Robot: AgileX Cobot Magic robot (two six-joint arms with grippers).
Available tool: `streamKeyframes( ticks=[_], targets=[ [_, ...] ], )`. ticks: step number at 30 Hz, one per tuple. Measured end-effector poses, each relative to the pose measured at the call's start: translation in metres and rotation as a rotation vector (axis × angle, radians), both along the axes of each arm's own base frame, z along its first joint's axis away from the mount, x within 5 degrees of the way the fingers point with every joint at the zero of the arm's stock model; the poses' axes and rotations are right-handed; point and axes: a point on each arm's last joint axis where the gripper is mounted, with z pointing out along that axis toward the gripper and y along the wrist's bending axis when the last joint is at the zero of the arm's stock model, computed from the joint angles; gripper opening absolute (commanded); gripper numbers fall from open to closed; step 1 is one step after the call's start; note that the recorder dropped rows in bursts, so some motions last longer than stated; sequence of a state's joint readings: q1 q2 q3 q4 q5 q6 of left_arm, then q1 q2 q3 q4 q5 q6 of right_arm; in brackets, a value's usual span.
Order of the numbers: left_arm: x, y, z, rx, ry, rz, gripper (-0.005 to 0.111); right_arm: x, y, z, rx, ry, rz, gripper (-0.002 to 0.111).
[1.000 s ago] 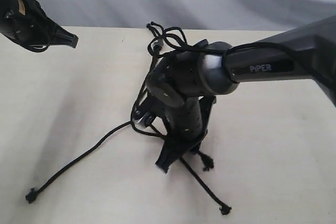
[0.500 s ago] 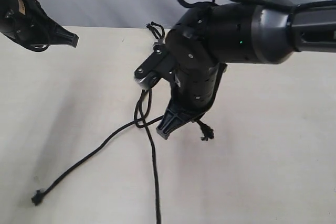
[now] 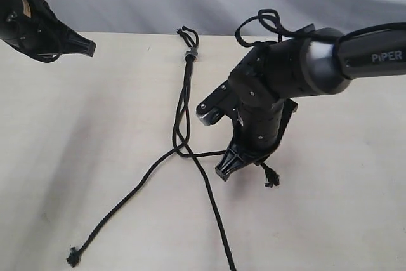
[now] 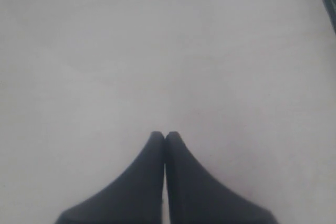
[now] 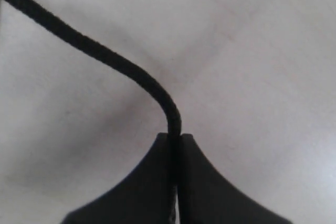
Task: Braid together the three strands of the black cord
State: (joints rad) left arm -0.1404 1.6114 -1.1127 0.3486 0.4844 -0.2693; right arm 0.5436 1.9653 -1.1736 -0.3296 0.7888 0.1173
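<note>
Right claw [image 3: 223, 171] clamped on 1 strand [image 5: 105, 56], left claw [image 3: 89, 47] together, empty, far left, cord [image 3: 184, 93] lying mid-counter [image 3: 342, 220], 3 strands [image 3: 179, 141] crossing beside right claw

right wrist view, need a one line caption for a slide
Right gripper shut on a black strand that curves away across the pale table.

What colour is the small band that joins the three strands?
Grey; the small band shows best in the exterior view.
</note>
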Motion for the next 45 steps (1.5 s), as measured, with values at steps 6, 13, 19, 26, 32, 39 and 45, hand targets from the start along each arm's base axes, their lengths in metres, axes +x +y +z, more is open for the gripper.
streamKeyframes(
  ticks=[6, 13, 19, 26, 32, 39, 45],
  targets=[
    [0.0, 0.0, 0.0, -0.005, 0.001, 0.002, 0.001, 0.004, -0.003, -0.015, -0.056, -0.012, -0.028, 0.054],
    [-0.002, -0.005, -0.002, -0.05, 0.027, -0.013, 0.001, 0.013, 0.001, 0.0, 0.006, -0.137, 0.014, 0.072],
    [-0.015, -0.044, -0.005, -0.123, 0.131, -0.121, 0.001, 0.021, -0.015, 0.081, 0.153, -0.441, -0.019, 0.072],
    [-0.045, -0.127, -0.013, -0.122, 0.21, -0.371, 0.004, 0.015, -0.088, 0.139, 0.265, -0.666, -0.214, 0.072],
    [-0.073, -0.194, -0.053, -0.064, 0.338, -0.553, 0.035, 0.016, -0.138, 0.126, 0.333, -0.736, -0.344, 0.072],
    [-0.08, -0.24, -0.084, -0.059, 0.416, -0.57, 0.047, 0.018, -0.145, 0.127, 0.356, -0.762, -0.359, 0.072],
    [-0.076, -0.256, -0.105, -0.068, 0.483, -0.497, 0.047, 0.018, -0.144, 0.128, 0.365, -0.771, -0.352, 0.072]
  ],
)
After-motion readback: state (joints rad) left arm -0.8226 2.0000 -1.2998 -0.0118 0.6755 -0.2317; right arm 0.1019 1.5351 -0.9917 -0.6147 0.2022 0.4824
